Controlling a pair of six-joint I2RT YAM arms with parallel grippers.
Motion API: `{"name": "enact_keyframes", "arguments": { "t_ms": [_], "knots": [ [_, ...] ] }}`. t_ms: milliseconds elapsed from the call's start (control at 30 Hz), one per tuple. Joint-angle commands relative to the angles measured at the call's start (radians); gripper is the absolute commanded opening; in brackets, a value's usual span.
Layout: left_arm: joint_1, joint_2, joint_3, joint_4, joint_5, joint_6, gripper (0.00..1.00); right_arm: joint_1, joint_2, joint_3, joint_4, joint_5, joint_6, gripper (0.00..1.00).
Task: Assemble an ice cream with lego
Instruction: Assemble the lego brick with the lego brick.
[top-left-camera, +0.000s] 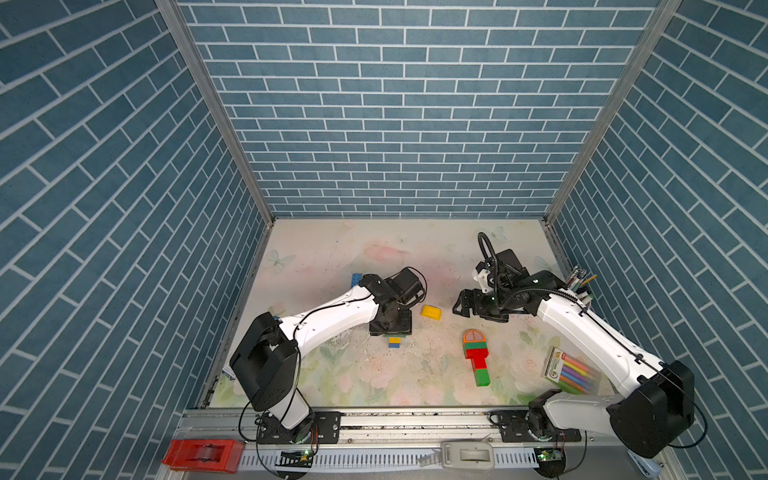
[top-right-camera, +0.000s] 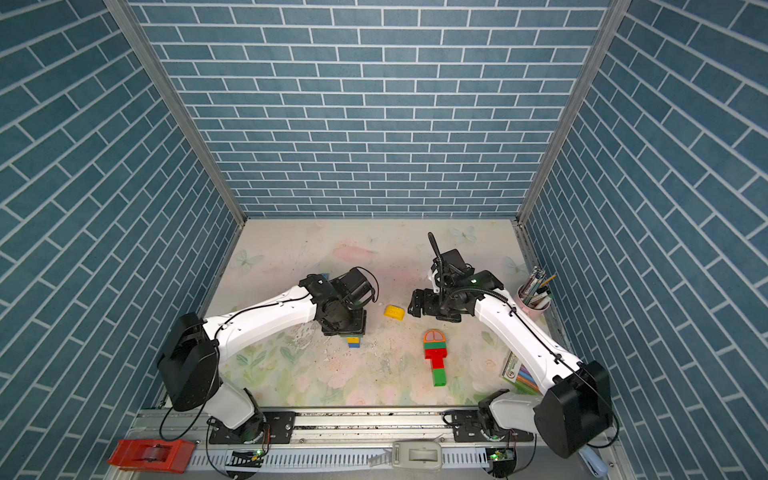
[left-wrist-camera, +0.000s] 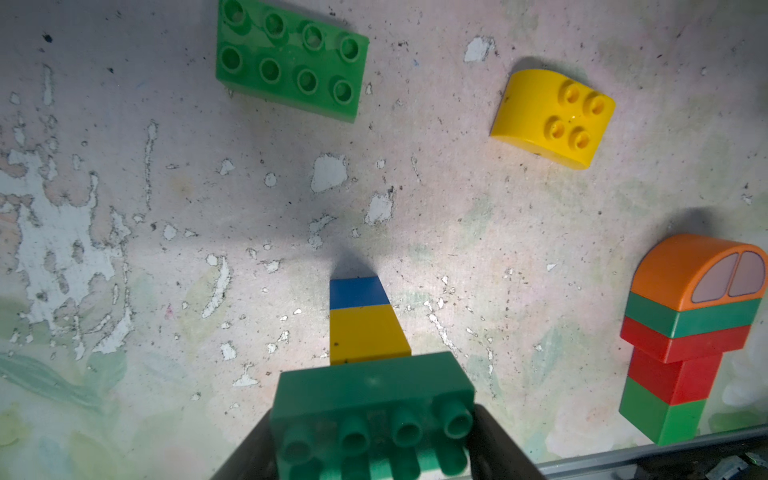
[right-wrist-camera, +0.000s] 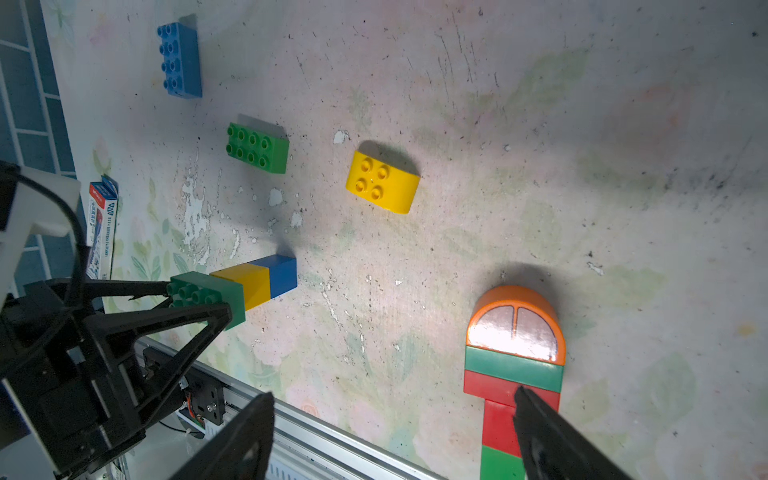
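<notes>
So the left claw (right-wrist-camera: 195, 298) is clamped on the green brick (left-wrist-camera: 374, 386), with a yellow brick (left-wrist-camera: 368, 332) and a blue brick (left-wrist-camera: 359, 293) stuck on below it, blue end down by the tabletop (left-wrist-camera: 540, 232). The right claw (right-wrist-camera: 392, 397) is wide open, and the orange-topped ice cream (right-wrist-camera: 513, 370) lies flat close beside it.

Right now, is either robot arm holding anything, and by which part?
The left end effector grips a green-yellow-blue lego stack by its dark green end brick. The right end effector is open, holding nothing.
</notes>
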Motion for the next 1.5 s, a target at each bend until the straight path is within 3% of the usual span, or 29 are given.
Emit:
{"name": "enact_keyframes", "arguments": {
  "t_ms": [0, 233, 1000, 1467],
  "knots": [
    [-0.015, 0.024, -0.035, -0.073, -0.028, 0.009, 0.0, 0.002, -0.014, -0.002, -0.006, 0.007, -0.011, 0.91],
    [-0.015, 0.019, -0.004, -0.122, -0.027, 0.029, 0.0, 0.001, -0.025, 0.006, -0.029, 0.014, -0.009, 0.91],
    [-0.013, -0.028, 0.031, -0.053, -0.021, -0.021, 0.0, -0.005, -0.055, -0.018, -0.037, 0.007, -0.006, 0.91],
    [-0.022, -0.01, -0.103, 0.028, 0.005, -0.044, 0.0, -0.01, -0.064, -0.027, -0.045, 0.007, -0.008, 0.91]
  ]
}}
